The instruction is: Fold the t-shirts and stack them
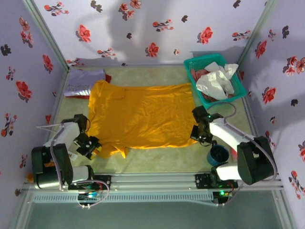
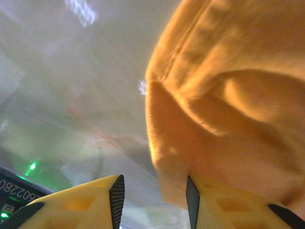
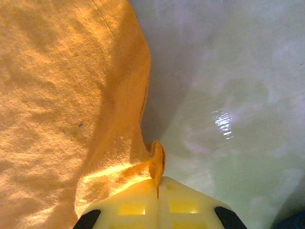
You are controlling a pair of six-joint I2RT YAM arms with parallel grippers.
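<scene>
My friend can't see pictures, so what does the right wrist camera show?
The yellow right gripper is shut on a pinched-up edge of the orange-yellow t-shirt at the bottom of the picture. The shirt's wrinkly cloth covers the left side, and the shiny pale green table is on the right.

The pale table (image 1: 157, 160) carries an orange t-shirt (image 1: 143, 117) spread flat across its middle. A folded lavender shirt (image 1: 86, 81) lies at the far left corner, a teal basket (image 1: 205, 58) at the far right, and a blue cup (image 1: 218, 155) near the near right corner.
</scene>
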